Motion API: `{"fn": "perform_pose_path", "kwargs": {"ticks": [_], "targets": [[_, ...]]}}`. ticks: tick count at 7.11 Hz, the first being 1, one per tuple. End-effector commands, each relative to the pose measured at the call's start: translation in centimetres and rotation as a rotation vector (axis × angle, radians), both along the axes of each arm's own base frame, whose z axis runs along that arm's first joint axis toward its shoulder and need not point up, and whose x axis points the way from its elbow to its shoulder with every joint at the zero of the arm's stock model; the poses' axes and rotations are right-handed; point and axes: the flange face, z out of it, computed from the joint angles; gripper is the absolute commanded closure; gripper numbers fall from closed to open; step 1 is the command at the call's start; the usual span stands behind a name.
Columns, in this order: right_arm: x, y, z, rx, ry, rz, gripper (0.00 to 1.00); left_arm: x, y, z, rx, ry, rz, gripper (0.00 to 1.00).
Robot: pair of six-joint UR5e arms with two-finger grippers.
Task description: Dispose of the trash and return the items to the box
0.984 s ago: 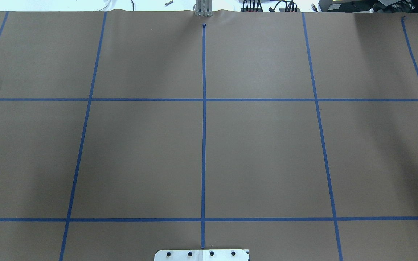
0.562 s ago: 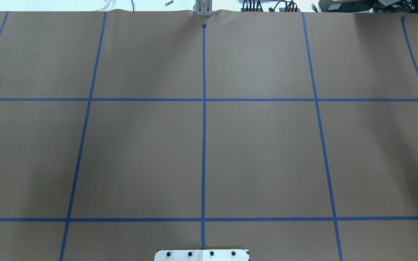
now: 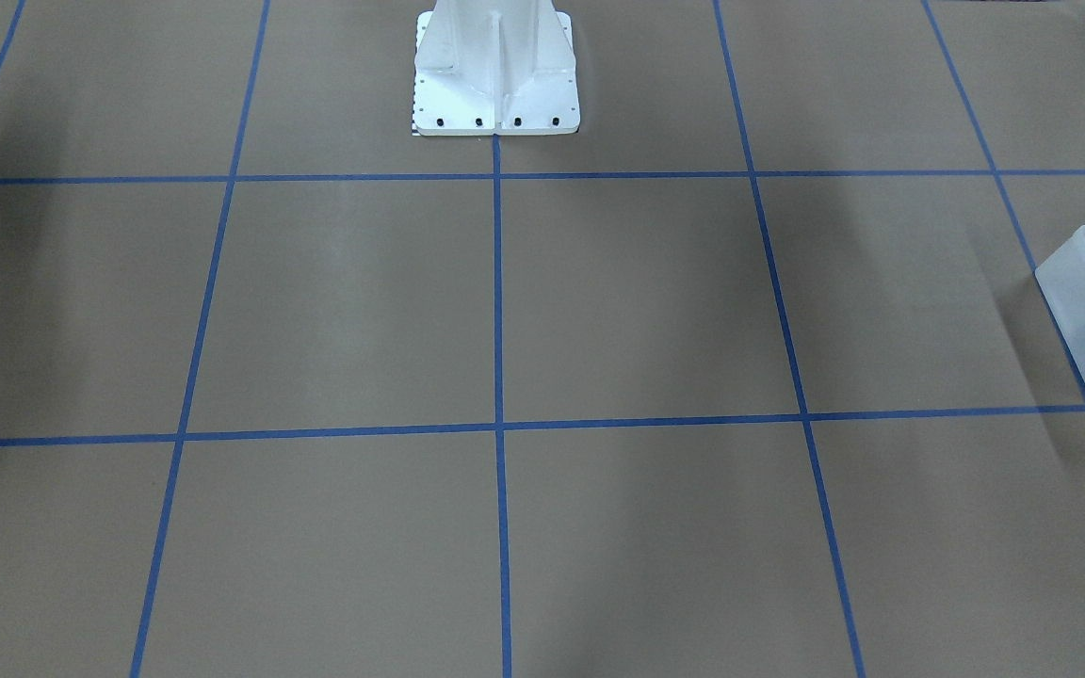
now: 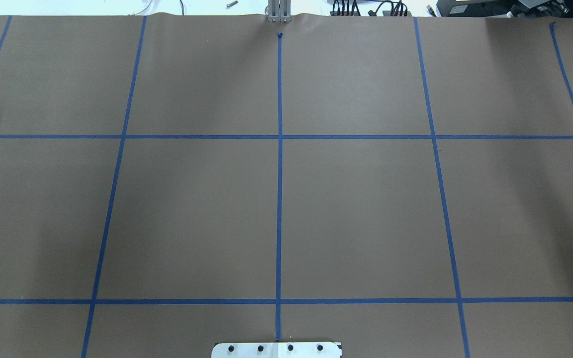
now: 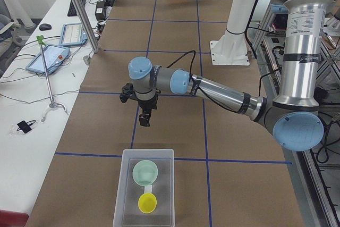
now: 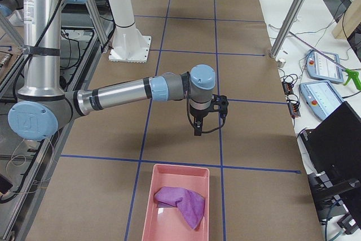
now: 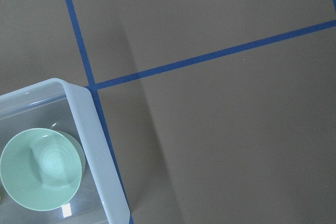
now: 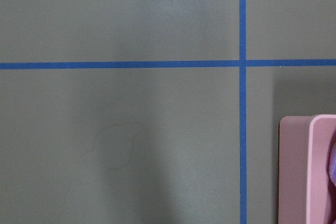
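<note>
The table (image 4: 366,214) is covered in brown paper (image 4: 192,214), which blue tape (image 4: 279,199) marks into large squares. In the front-facing view a white base (image 3: 495,85) stands bolted at top centre, and a frosted box (image 3: 1075,320) sits at the right edge. In the right-side view a pink tray (image 6: 148,207) rests at bottom centre.

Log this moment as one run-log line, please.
mint bowl and yellow cup in box | purple cloth in pink tray | left hand hovering short of box | right hand hovering short of tray | both hands empty, open or closed unclear
</note>
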Motion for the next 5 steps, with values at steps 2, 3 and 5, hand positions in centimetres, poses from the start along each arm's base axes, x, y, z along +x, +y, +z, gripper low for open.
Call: {"fn": "perform_pose_path", "kwargs": {"ticks": [2,3,5], "targets": [[-0.08,-0.23,-0.55,0.012,-0.002,-0.001,0.0,-0.09,-0.3,1.21,-0.024,-0.004,-0.002,0.02],[-0.09,-0.29,-0.63,0.014,-0.003,-0.001,0.0,-0.1,-0.25,1.36,-0.027,-0.004,-0.002,0.02],[-0.1,-0.35,-0.63,0.014,-0.003,-0.001,0.0,-0.11,-0.19,1.43,-0.029,-0.004,-0.002,0.02]]}}
